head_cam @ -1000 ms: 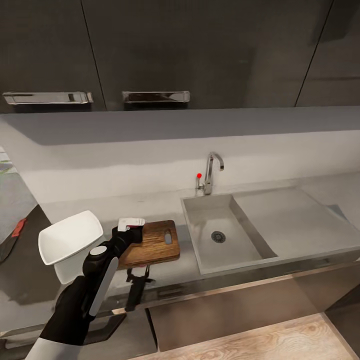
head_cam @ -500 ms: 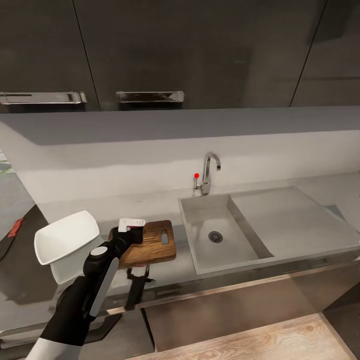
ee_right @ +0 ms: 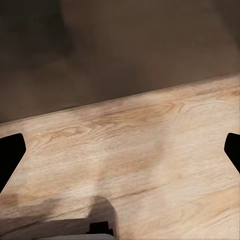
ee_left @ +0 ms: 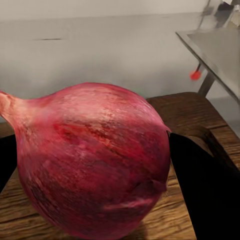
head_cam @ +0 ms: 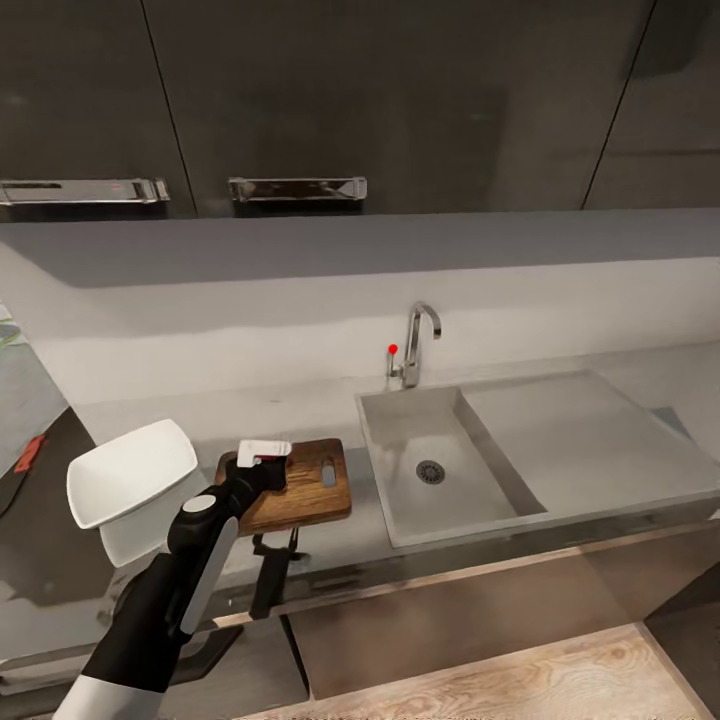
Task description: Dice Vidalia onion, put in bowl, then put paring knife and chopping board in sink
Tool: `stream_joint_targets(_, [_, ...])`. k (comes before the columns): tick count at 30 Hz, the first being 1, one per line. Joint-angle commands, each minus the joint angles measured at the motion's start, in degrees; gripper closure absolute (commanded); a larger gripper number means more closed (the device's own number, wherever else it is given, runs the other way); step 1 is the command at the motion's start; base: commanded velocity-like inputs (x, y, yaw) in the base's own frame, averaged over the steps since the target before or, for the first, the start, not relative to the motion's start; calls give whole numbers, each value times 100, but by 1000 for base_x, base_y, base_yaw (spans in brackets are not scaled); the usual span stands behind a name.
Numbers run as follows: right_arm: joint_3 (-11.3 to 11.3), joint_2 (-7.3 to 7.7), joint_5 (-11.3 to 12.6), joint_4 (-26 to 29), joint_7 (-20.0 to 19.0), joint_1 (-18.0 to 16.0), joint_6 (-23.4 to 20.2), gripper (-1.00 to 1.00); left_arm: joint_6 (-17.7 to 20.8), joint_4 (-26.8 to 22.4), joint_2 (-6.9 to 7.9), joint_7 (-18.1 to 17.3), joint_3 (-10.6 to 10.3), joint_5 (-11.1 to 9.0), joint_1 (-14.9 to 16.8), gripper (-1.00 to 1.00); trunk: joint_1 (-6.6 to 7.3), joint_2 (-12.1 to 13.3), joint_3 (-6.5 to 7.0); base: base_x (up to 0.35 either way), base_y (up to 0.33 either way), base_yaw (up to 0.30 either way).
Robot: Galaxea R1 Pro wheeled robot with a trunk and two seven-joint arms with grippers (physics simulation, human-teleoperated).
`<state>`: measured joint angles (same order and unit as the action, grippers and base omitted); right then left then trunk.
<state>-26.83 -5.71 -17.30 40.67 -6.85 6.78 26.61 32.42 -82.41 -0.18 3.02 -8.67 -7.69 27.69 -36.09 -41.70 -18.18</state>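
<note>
Now the left gripper (ee_left: 95,165) has its jaws clamped on the Vidalia onion (ee_left: 95,160) right over the chopping board (head_cam: 300,488); it should lower gently and release centrally. Right gripper (ee_right: 120,150): jaws apart, over the floor.

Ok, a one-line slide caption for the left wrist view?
Left claw gripping the round reddish-pink Vidalia onion just above the dark-brown wooden chopping board, grey countertop behind.
</note>
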Motion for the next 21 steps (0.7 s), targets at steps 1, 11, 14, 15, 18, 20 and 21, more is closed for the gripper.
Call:
stream_joint_targets(1, [-42, -9, -24, 11, -54, -1, 12, -100, 28, 8, 0, 32, -3, -57, 4, 100, -1, -7, -16, 0, 0, 0])
stream_joint_targets(11, [-42, -9, -26, 11, -54, -1, 11, -100, 28, 73, 0, 32, -3, -57, 5, 100, -1, -7, -106, 0, 0, 0])
stream_joint_targets(14, [-42, -9, -25, 11, -54, -1, 11, -100, 25, 106, 0, 32, -3, -57, 3, 100, -1, -7, -134, 0, 0, 0])
stream_joint_targets(15, [-42, -9, -24, 11, -54, -1, 11, -100, 26, 113, 0, 32, -3, -57, 5, 100, -1, -7, -143, 0, 0, 0])
stream_joint_targets(18, [-42, -9, -25, 11, -54, -1, 11, -100, 24, 123, 0, 32, -3, -57, 5, 100, -1, -7, -170, 0, 0, 0])
stream_joint_targets(20, [-42, -9, -26, 11, -54, -1, 11, -100, 22, 129, 0, 32, -3, -57, 5, 100, -1, -7, -188, 0, 0, 0])
stream_joint_targets(21, [-42, -9, -26, 11, -54, -1, 11, -100, 21, 132, 0, 32, -3, -57, 6, 100, -1, -7, -196, 0, 0, 0])
